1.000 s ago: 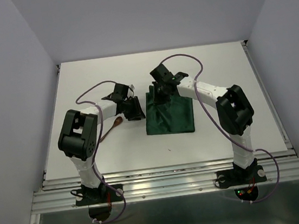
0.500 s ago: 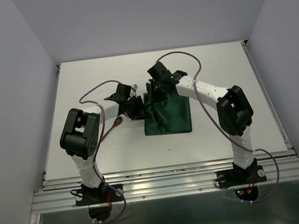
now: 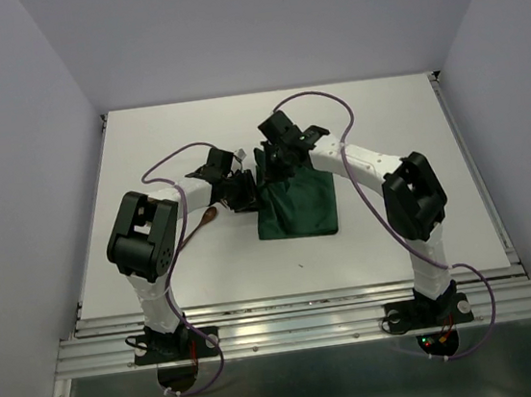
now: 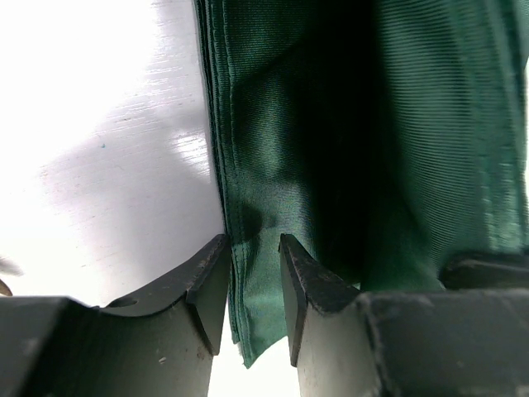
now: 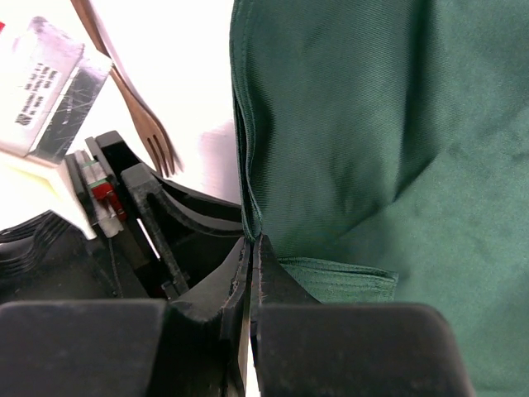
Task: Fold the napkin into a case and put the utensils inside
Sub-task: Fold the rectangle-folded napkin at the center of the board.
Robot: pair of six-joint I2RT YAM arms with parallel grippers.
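Observation:
The dark green napkin (image 3: 298,209) lies folded on the white table (image 3: 404,143), its far left corner lifted. My right gripper (image 3: 276,163) is shut on that folded left edge; the right wrist view shows its jaws (image 5: 252,244) pinched on the napkin (image 5: 372,124). My left gripper (image 3: 243,193) is at the napkin's left side. In the left wrist view its jaws (image 4: 252,248) stand open, with the hemmed edge of the napkin (image 4: 331,124) hanging loose between them. The brown fork (image 5: 136,107) lies on the table left of the napkin. A reddish-brown spoon (image 3: 205,219) lies under the left arm.
Grey walls close in the table on the left, right and back. A metal rail (image 3: 300,325) runs along the near edge by the arm bases. Purple cables (image 3: 312,101) loop above both arms. A white labelled block (image 5: 45,83) sits on the left arm's wrist.
The right gripper has drawn the napkin's left edge slightly left and up, so the cloth looks narrower. The left gripper has shifted right to the napkin's left edge.

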